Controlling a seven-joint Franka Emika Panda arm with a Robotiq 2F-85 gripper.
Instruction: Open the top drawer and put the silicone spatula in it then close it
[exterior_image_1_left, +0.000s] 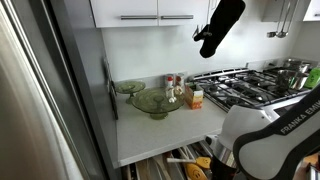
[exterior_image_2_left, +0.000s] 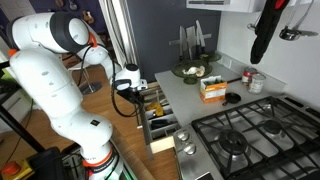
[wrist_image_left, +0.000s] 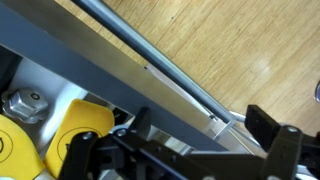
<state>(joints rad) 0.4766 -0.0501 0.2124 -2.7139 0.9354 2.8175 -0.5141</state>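
Exterior view: the top drawer (exterior_image_1_left: 172, 160) is seen open below the counter (exterior_image_1_left: 150, 135). A yellow-orange item in it, beside the arm (exterior_image_1_left: 270, 135), is probably the silicone spatula (exterior_image_1_left: 196, 169), but this cannot be confirmed. A green glass bowl (exterior_image_1_left: 152, 102) stands on the counter.

Exterior view: the gripper (exterior_image_2_left: 133, 88) is held over the open drawer's outer end. The spatula is probably the yellow item in the drawer here.

Wrist view: the fingers (wrist_image_left: 272, 135) are spread wide with nothing clamped. The drawer's metal edge runs diagonally across, with the wood floor (wrist_image_left: 220, 40) beyond it.
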